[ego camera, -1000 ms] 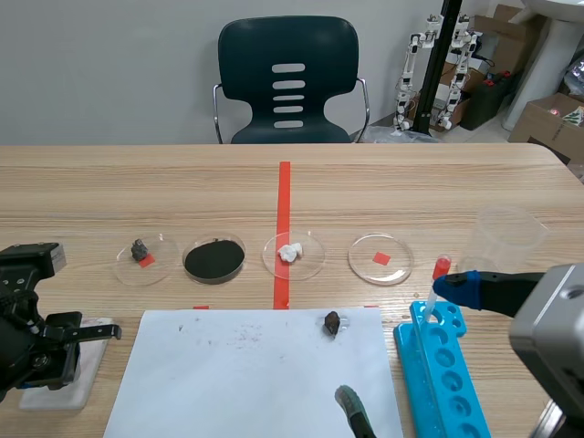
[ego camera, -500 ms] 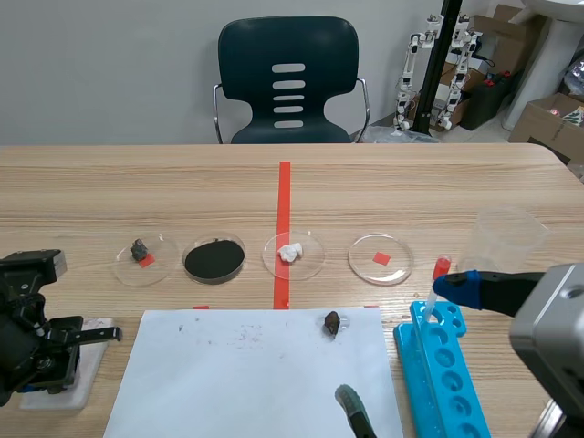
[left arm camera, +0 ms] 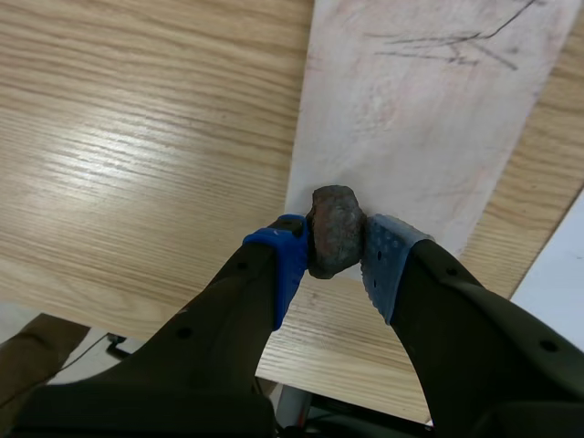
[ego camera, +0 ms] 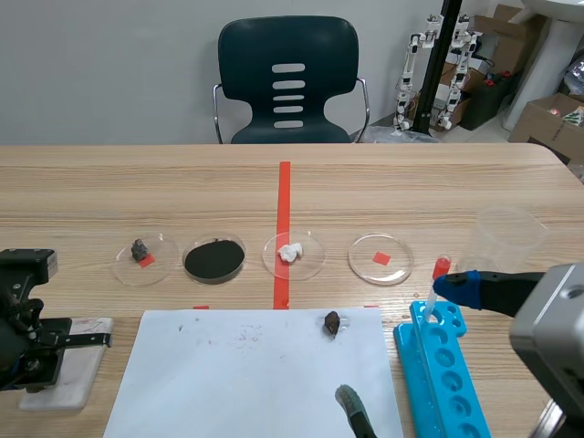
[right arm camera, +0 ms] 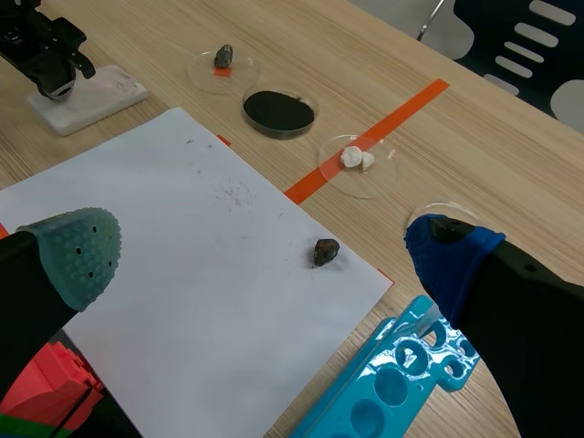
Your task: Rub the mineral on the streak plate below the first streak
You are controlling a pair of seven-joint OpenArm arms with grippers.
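Wooden table (ego camera: 411, 182), near left corner: the left gripper (left arm camera: 336, 254) pinches a dark mineral (left arm camera: 335, 228) at one end of the white streak plate (left arm camera: 429, 128), its grey streak (left arm camera: 447, 47) at the opposite end. Right gripper (right arm camera: 263, 251) hangs wide open and empty over the right edge of the paper sheet (ego camera: 228, 374).

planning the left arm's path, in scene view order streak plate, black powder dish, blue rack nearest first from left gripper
1. streak plate, under the left gripper
2. black powder dish, left of tape
3. blue rack, far right
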